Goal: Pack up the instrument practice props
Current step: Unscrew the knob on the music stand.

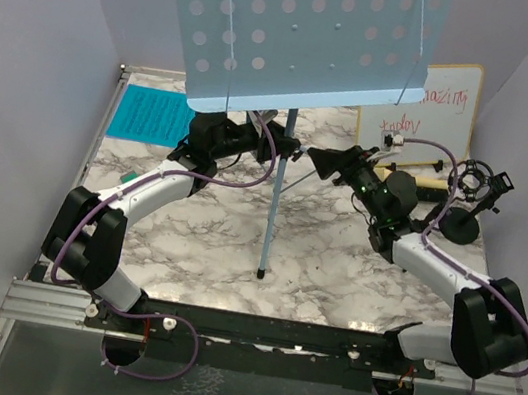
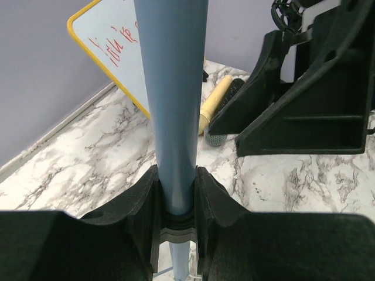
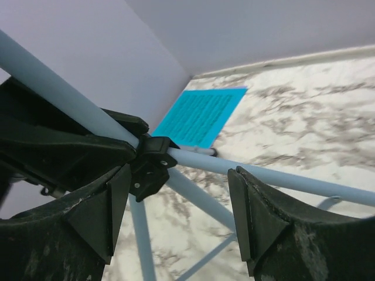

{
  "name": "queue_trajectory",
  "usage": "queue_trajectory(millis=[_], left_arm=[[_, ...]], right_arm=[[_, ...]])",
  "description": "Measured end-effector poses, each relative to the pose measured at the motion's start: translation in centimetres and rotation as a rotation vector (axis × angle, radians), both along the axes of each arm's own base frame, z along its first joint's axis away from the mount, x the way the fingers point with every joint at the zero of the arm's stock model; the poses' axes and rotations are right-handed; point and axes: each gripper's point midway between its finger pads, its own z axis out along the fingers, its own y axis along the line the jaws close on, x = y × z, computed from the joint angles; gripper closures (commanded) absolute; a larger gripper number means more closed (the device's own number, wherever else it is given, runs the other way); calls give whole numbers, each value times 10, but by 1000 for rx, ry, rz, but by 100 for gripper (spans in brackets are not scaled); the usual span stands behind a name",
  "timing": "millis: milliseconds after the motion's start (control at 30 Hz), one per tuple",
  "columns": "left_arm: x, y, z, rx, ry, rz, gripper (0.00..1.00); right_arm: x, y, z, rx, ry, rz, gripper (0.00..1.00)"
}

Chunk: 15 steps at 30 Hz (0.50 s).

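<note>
The light-blue perforated music rack (image 1: 303, 22) stands mid-table on its pole (image 1: 275, 199). My left gripper (image 1: 275, 146) is shut on that pole (image 2: 176, 88), seen clamped between its fingers in the left wrist view (image 2: 176, 196). My right gripper (image 1: 323, 159) is open; in its wrist view (image 3: 176, 199) the black leg hub (image 3: 149, 164) sits by the left finger and the tripod legs cross the gap. The cyan sheet (image 1: 151, 115) lies at the back left and shows in the right wrist view (image 3: 202, 114). The cream microphone (image 2: 214, 105) lies near the whiteboard. The black studio microphone (image 1: 479, 183) stands far right. The printed music sheet is out of view.
The yellow-framed whiteboard with red writing (image 1: 431, 109) leans at the back right and shows in the left wrist view (image 2: 111, 52). A black round base (image 1: 459, 225) sits by the right arm. Purple walls close both sides. The rack's front leg (image 1: 261, 270) ends mid-table.
</note>
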Motion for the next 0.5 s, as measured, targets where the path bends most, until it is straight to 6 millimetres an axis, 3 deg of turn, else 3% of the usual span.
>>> queue_trajectory(millis=[233, 500], left_arm=[[0, 0, 0, 1, 0, 0, 100], [0, 0, 0, 0, 0, 0, 100]], right_arm=[[5, 30, -8, 115, 158, 144, 36], [7, 41, -21, 135, 246, 213, 54]])
